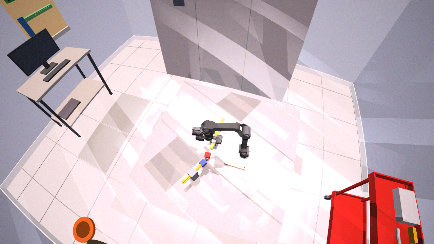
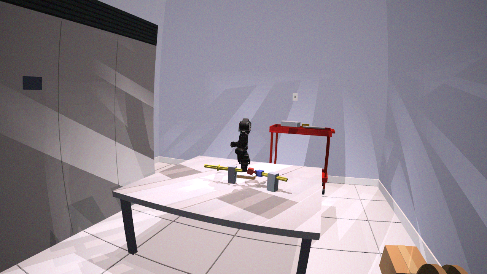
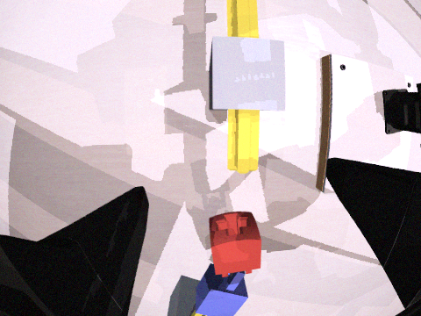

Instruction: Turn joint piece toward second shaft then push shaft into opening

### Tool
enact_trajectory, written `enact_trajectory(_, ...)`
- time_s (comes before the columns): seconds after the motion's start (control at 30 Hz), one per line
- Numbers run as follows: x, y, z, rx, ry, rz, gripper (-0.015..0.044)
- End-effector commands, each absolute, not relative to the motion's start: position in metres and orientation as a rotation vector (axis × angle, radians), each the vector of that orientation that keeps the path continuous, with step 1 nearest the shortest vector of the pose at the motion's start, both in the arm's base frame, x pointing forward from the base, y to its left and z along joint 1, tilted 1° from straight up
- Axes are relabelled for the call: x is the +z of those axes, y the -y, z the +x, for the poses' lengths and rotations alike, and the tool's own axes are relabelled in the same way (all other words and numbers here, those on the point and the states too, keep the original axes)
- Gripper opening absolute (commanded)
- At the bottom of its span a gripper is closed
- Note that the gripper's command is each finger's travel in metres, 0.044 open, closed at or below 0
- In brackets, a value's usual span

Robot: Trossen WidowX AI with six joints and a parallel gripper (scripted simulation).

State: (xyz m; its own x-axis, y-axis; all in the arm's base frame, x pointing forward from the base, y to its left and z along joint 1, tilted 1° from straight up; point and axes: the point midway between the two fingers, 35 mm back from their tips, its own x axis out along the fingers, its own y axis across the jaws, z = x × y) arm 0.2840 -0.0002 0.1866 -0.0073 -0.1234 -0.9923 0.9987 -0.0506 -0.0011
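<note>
The red joint piece (image 1: 207, 155) (image 2: 250, 171) (image 3: 235, 242) sits on a blue hinge piece (image 1: 202, 162) (image 2: 260, 172) (image 3: 221, 298). That piece ends the fixed yellow shaft (image 1: 185, 179) (image 2: 281, 177), which is held in a grey block (image 1: 193, 174) (image 2: 272, 181). The second yellow shaft (image 1: 221, 121) (image 2: 217, 167) (image 3: 242, 140) passes through its own grey block (image 1: 216, 145) (image 2: 232, 174) (image 3: 247, 73). Its near end stops a short gap from the red piece. My gripper (image 1: 208, 139) (image 2: 243, 163) (image 3: 240, 182) is open and empty. It hangs above that gap, touching nothing.
A thin brown board (image 1: 235, 166) (image 2: 245, 176) (image 3: 323, 123) lies on the table (image 2: 204, 204) beside the shafts, near the arm's base (image 1: 244, 151). A red cart (image 1: 376, 206) (image 2: 299, 129) stands beyond the table. A desk with a monitor (image 1: 33, 51) stands far left.
</note>
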Motion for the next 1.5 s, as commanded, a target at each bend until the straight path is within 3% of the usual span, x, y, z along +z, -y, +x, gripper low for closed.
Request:
enact_trajectory(0.0,0.181,0.001,0.285,-1.316,-1.082,1.160,0.0440)
enact_trajectory(0.77,0.107,-0.001,0.285,-1.315,-1.085,1.155,0.0440)
enact_trajectory(1.47,0.106,-0.070,0.288,-1.312,-1.090,1.160,0.0440)
